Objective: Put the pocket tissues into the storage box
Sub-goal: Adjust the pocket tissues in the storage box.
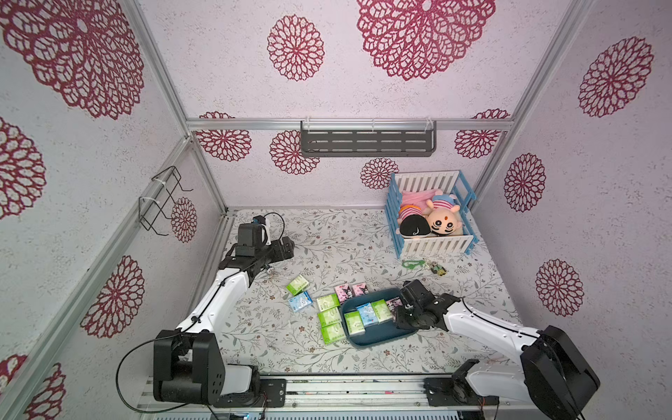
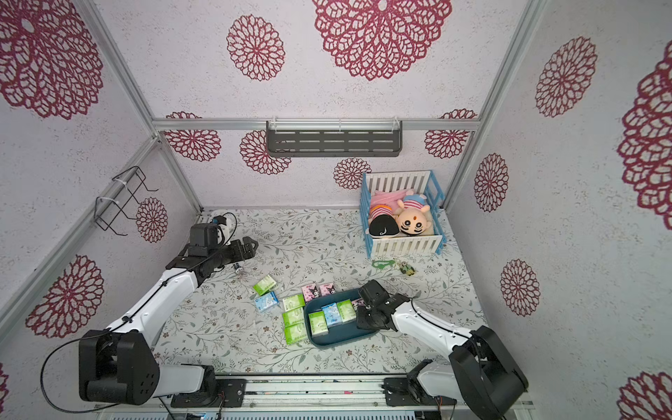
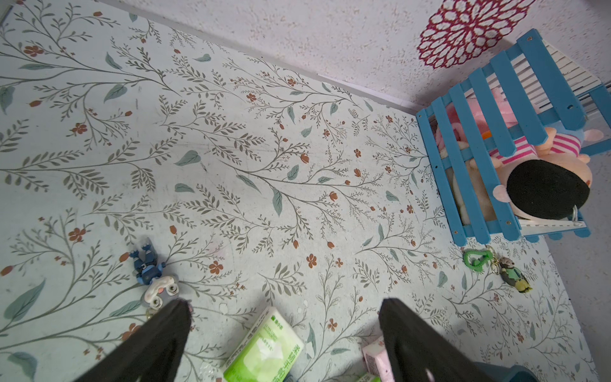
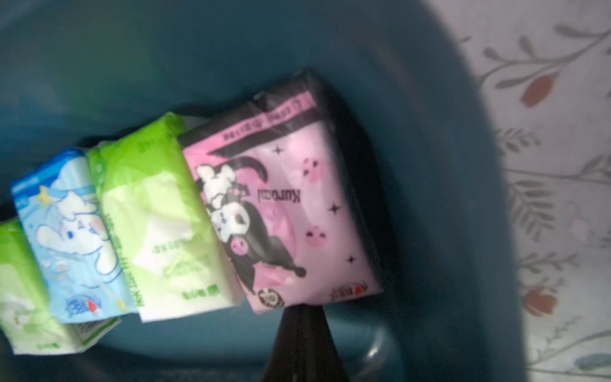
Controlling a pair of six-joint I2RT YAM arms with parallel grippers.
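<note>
The right end effector (image 4: 302, 311), closed against a pink tissue pack (image 4: 281, 205) inside the box (image 4: 429, 132), might drag it out; the left end effector (image 3: 284, 304) is open and empty.

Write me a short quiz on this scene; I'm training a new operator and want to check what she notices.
1. How many pocket tissues lie in the storage box? A two, B four, C seven.
2. True or false: the left gripper is open and empty.
3. The pack nearest the right gripper is coloured ____.
Key: 1 B; 2 true; 3 pink.
</note>
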